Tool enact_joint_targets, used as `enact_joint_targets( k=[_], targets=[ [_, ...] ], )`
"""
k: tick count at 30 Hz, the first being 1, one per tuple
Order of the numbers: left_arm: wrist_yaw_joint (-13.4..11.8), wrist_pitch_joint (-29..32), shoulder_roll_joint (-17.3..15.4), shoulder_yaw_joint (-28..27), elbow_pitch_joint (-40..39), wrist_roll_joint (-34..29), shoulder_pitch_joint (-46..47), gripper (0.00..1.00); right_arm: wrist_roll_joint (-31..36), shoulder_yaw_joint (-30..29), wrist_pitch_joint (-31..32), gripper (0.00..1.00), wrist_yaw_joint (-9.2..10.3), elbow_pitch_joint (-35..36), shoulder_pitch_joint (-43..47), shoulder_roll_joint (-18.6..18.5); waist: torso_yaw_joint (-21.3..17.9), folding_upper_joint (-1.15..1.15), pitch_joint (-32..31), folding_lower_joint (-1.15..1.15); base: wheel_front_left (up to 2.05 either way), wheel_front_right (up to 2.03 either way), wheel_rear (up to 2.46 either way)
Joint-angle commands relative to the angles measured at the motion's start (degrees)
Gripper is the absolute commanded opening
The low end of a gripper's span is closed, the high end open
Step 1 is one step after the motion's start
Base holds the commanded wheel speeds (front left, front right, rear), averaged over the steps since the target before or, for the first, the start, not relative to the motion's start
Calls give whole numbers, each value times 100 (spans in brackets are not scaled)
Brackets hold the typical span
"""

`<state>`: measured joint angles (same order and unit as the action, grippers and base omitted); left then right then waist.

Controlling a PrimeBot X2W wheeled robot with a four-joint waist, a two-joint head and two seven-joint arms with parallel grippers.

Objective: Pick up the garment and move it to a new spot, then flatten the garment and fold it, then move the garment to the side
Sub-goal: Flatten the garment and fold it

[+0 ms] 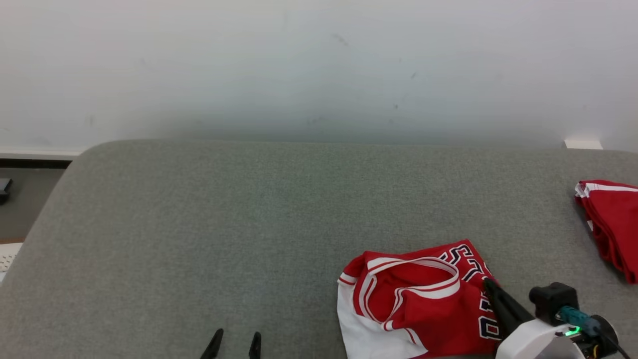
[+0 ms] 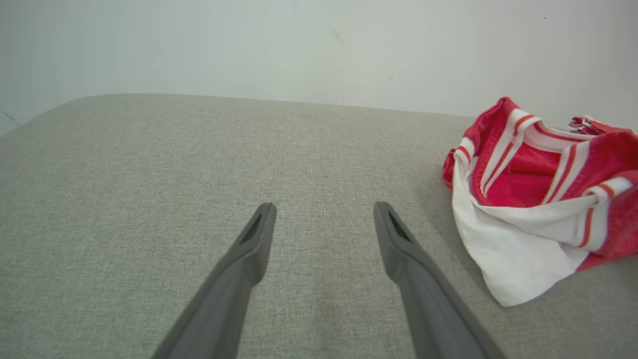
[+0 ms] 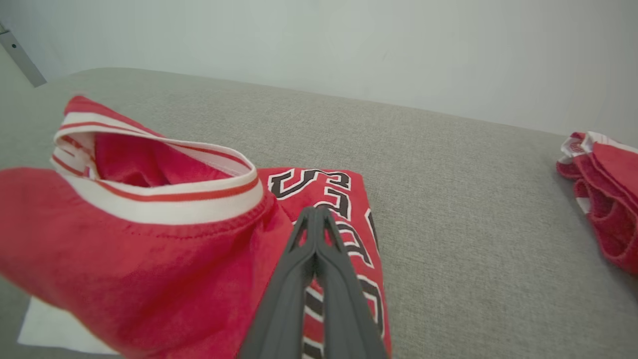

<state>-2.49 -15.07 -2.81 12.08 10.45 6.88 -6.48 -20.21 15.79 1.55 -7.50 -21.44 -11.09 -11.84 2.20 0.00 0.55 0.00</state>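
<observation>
Find the garment, a red jersey with white trim and dark lettering, lying crumpled at the near right of the grey cushion, collar opening gaping upward and a white panel spread toward the near edge. See the right gripper lowered onto the lettered right side, fingers pressed shut along their whole length, tips against the red cloth beside the letters. Cannot tell whether any fold is pinched between them. Note the white wrist housing with its green light covering the garment's near right corner in the head view.

Spot the left gripper at the near edge, left of the garment and well apart from it, fingers spread wide above bare grey fabric, touching no cloth.

Further right, at the cushion's edge, find a second red bundle with white trim, piled in folds, separated from the garment by a strip of grey upholstery. Behind everything, see a pale wall with a few faint marks, and a small white block at the meeting of wall and cushion on the far right. Off the cushion's left side, note a small dark object and, nearer, a pale object cut off by the frame.
</observation>
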Motion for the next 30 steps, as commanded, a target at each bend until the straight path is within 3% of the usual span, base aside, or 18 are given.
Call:
enact_joint_targets(
  k=[1, 7, 18, 30],
  targets=[
    [-21, -10, -20, 9, 8, 27, 61, 100, 25, 98, -50, 0, 4, -175, -151, 41, 58, 0, 52, 0, 0, 0, 0],
    [-43, -10, -20, 81, 83, 95, 103, 100, -57, 782, -193, 0, 5, -795, -442, 213, 205, 0, 76, 0, 0, 0, 0],
    [-77, -10, -20, 118, 86, 146, 46, 100, -739, 2552, 157, 0, 5, -638, -405, 29, 390, 0, -18, 0, 0, 0, 0],
    [-155, -10, -20, 202, 90, 290, 17, 100, -1306, 3183, 612, 0, 5, -896, -500, 105, 332, 0, -156, 0, 0, 0, 0]
  ],
)
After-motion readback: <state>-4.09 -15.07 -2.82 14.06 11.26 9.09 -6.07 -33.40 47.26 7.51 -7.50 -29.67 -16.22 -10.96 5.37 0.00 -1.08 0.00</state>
